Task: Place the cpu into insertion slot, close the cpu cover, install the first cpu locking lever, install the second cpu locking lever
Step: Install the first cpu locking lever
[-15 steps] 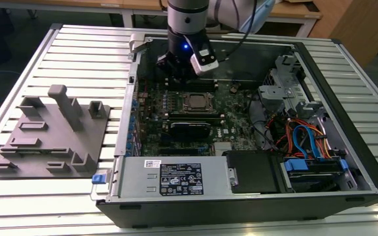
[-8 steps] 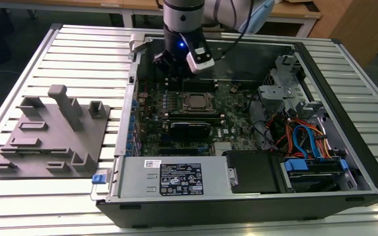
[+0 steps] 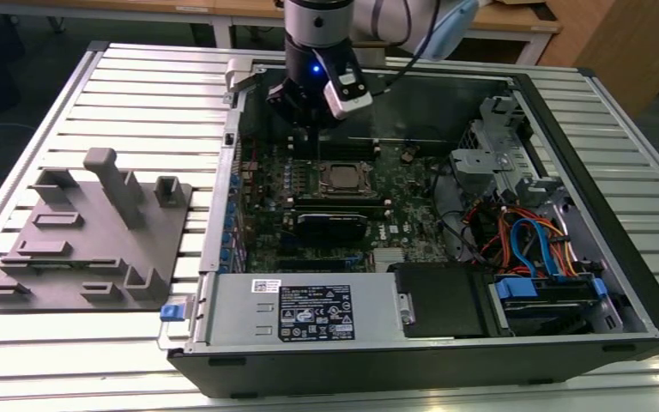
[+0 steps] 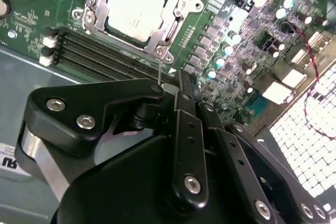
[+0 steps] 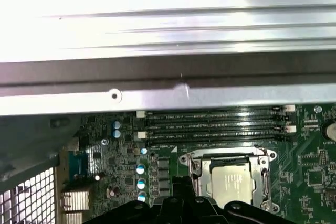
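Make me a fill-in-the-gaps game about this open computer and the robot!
The cpu sits in its socket on the ___ circuit board.
The cpu cover is ___, lying flat around the cpu.
The gripper hangs ___ the circuit board, close to the cpu.
The grey tray lies at the exterior view's ___ of the computer case.
Missing words: green; closed; above; left.

Second wrist view cuts off part of the cpu (image 4: 137,6) and cpu cover (image 4: 177,14); in the first wrist view the gripper (image 5: 181,186) blocks the cover's edge.
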`<state>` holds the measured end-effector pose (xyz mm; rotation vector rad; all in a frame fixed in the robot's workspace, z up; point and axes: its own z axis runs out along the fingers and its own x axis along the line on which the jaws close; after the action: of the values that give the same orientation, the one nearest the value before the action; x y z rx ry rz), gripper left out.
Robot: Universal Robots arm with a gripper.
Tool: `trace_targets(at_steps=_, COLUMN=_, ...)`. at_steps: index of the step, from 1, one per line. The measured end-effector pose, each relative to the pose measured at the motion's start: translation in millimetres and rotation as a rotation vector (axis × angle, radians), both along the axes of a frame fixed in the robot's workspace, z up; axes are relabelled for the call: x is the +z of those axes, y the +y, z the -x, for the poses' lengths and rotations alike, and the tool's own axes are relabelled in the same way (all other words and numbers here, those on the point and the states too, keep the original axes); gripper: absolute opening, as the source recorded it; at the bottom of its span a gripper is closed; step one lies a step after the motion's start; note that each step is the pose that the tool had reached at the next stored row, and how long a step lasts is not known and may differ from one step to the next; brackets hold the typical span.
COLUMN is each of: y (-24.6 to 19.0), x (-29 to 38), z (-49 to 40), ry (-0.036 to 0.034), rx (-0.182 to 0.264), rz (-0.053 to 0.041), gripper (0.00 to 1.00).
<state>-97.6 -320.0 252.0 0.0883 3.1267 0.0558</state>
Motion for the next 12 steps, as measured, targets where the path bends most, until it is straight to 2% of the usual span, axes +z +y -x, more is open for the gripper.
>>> trace_targets(at_steps=8, y=7.7, x=2.7, z=0.1, ry=0.0, rx=0.0, rz=0.0, gripper=0.1)
trace_targets(at_steps=12, y=8.4, x=2.7, z=0.1, ry=0.0, rx=0.0, rz=-0.0001, gripper=0.1)
